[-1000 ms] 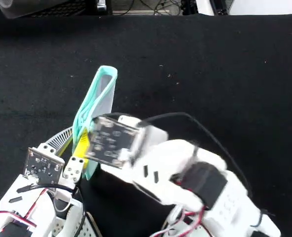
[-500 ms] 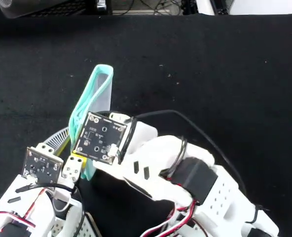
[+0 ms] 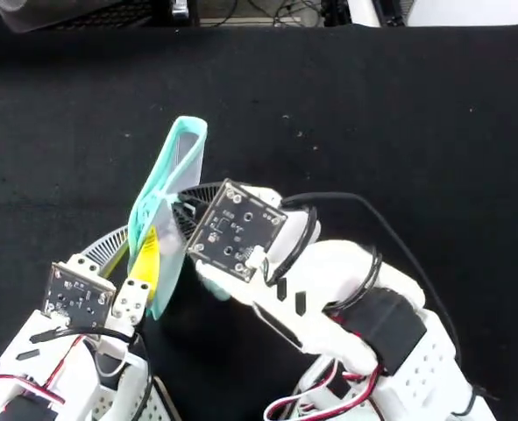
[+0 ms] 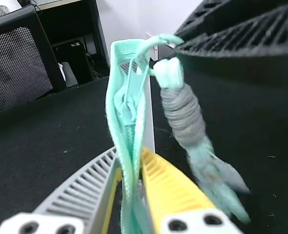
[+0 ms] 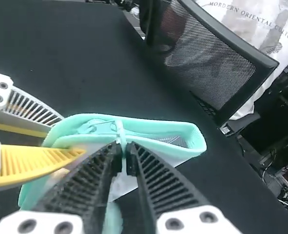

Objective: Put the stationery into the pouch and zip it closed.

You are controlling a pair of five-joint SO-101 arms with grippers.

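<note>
Your left gripper (image 4: 131,168) clamps pouch (image 3: 167,186) edge; pouch stands on edge between its fingers. Your right gripper (image 5: 124,152) pinches zipper pull (image 5: 120,133) at its tips. Loading judged complete; mouth beyond pull gapes, zipping unfinished.

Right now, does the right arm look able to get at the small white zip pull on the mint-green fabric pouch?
Probably yes: the right gripper is shut on the white zip pull at the mint-green fabric pouch's open edge. Nothing lies between them, and the left gripper grips the pouch's end.
</note>
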